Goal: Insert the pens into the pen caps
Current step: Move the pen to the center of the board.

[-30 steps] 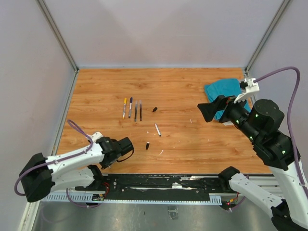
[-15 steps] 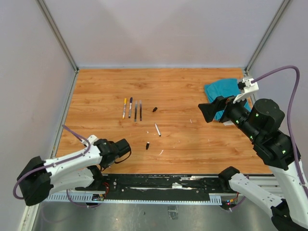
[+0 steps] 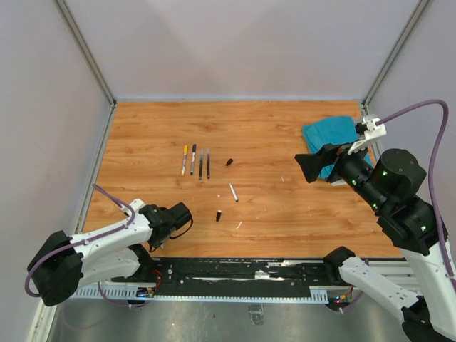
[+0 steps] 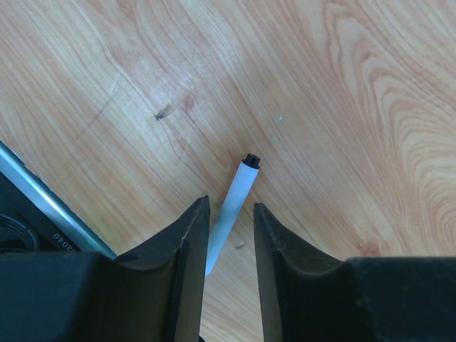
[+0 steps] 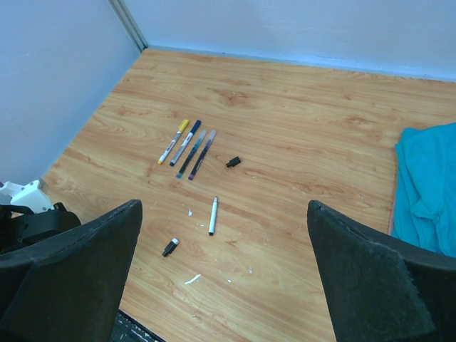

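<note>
Straddling a white pen (image 4: 242, 178) on the table (image 3: 285, 135), the left claw (image 4: 230, 206) has its fingers (image 4: 187, 242) apart — not pinching it. Raised near the cloth (image 3: 331, 132), the right claw (image 3: 305, 166) gapes wide, empty. Farther out, four pens (image 3: 196, 162) lie in a row — two caps (image 3: 229, 162) near them.

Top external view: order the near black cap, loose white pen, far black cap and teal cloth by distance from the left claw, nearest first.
1. Near black cap, just right of the left claw.
2. Loose white pen, farther up-right.
3. Far black cap, beyond the pen.
4. Teal cloth, far right corner.
</note>
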`<state>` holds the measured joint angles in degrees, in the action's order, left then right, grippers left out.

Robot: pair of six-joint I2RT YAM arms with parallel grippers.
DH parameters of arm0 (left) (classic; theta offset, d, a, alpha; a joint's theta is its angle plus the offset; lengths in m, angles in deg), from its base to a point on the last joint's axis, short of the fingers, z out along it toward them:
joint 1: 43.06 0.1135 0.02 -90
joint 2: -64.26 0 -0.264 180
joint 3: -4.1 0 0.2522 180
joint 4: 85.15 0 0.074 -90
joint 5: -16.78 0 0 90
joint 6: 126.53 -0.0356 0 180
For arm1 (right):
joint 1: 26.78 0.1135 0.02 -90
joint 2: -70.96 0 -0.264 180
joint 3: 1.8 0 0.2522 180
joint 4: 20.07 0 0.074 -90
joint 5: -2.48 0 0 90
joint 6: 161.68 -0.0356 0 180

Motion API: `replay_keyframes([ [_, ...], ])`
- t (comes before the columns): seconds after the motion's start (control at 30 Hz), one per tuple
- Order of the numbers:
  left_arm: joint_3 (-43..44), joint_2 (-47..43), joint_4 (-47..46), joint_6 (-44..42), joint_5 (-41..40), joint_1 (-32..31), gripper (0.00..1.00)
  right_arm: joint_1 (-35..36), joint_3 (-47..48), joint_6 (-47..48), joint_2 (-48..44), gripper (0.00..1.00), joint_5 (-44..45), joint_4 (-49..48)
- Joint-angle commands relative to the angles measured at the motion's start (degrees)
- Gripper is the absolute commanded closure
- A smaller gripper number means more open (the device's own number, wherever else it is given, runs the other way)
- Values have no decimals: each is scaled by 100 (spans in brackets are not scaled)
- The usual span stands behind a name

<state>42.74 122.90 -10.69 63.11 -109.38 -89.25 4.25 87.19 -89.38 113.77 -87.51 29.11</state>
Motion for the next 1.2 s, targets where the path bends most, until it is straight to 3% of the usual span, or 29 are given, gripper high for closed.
replay_keyframes([
  [0.0, -157, 29, -219, -1, -46, 66, 69, -92, 2, 109, -18, 1, -79, -133],
  [0.33, -344, -229, -553, -241, -6, 93, 99, -88, -16, 108, -31, 2, -46, -73],
  [0.57, -218, 195, -1282, -1062, 126, 93, 99, -88, -2, 114, -12, 1, -1, 39],
  [0.83, 335, 1288, -2736, -3017, 505, -20, 99, -90, 4, 240, 111, 1, -79, 341],
  [1.17, 561, 1819, -3495, -3855, 685, -311, 99, -88, 852, 167, 719, 2, -383, 673],
])
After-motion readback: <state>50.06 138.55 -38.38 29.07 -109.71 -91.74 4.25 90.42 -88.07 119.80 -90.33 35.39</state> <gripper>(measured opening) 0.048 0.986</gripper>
